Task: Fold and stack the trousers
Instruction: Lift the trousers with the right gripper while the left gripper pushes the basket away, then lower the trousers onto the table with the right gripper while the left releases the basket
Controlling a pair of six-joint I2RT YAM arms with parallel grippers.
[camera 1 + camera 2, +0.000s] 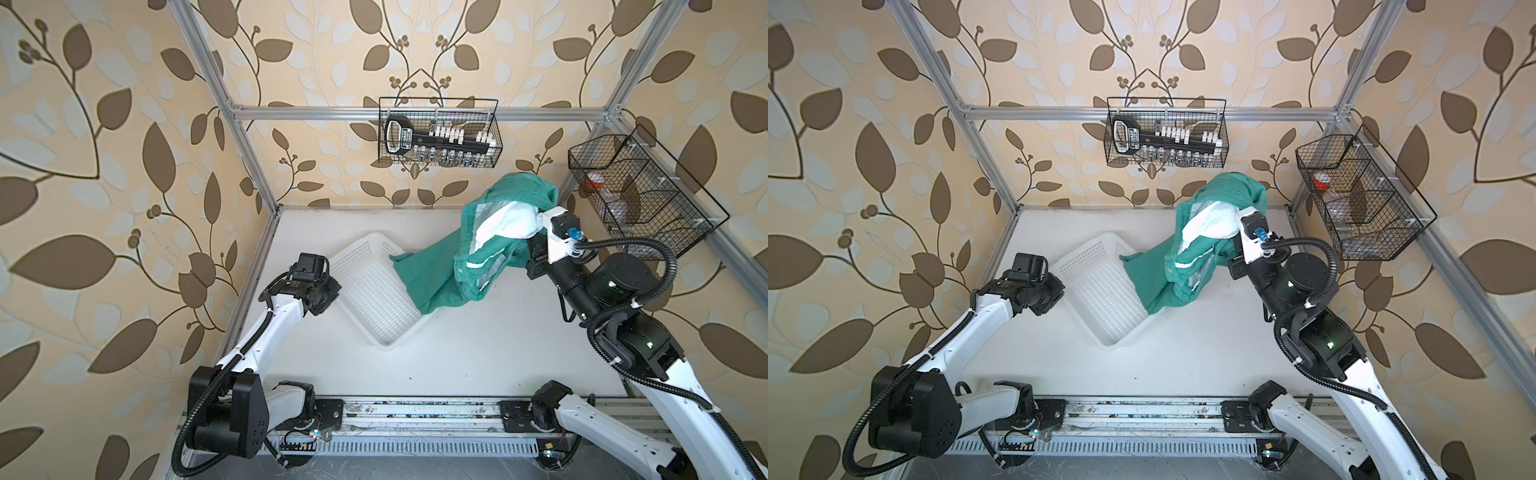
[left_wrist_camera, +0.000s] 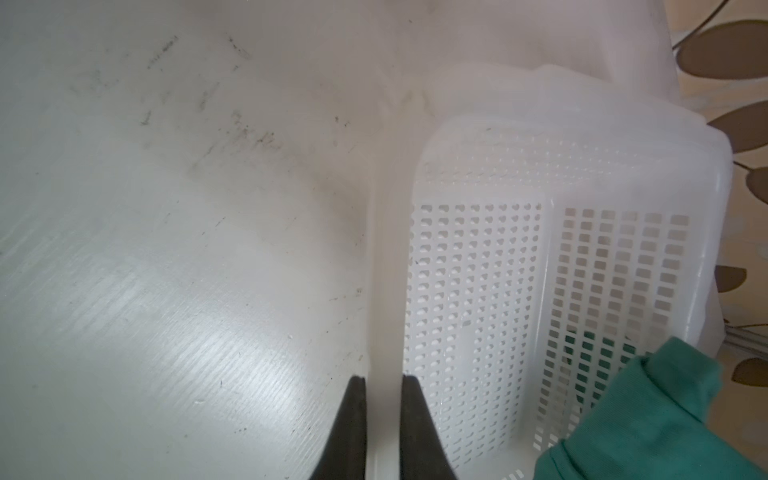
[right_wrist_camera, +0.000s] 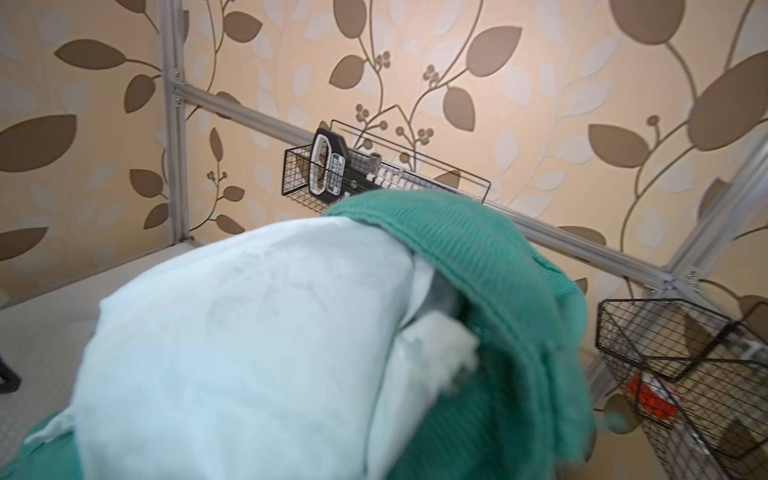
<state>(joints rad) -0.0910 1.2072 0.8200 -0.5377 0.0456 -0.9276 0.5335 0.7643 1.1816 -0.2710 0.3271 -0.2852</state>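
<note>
**Item: the trousers** [image 1: 440, 278], one pair, teal-green. We find them unfolded and bunched. Their upper part is raised above the table [image 1: 457, 357], just beyond the far right side of the white basket [image 1: 374, 299]. It hangs from the right gripper [image 1: 536, 214], with whitish pocket lining [image 1: 507, 224] turned outward. The lower part trails down across the basket's right corner, partly over its rim and partly on the table beside it.

**Progress, as we judge it:** early. No fold is made and nothing is stacked. We have yet to clear the cloth off the basket, spread it flat, fold it and set it down as a stack.

**Right gripper:** its fingers are buried in cloth in every view, so we cannot see the jaws. The garment's upper part hangs from it clear of the table, so we take it as clamped on the trousers.

**Left gripper** [image 2: 384, 379]: at the basket's left rim. Its two dark fingers are drawn together on that rim, one outside and one inside, clamped on the basket.

**Containers:**
- White basket: perforated plastic, set cornerwise. Its floor is bare except for the trouser end over one corner. Green shows through the wall holes in the left wrist view.
- Rear wire basket [image 1: 494, 124]: hung on the frame rail beyond the white basket. It holds a black rack of small white and metal pieces.
- Side wire basket [image 1: 706, 216]: hung beyond and right of the white basket, and divided into compartments. It holds something red and white, and we cannot make out the rest.
</note>
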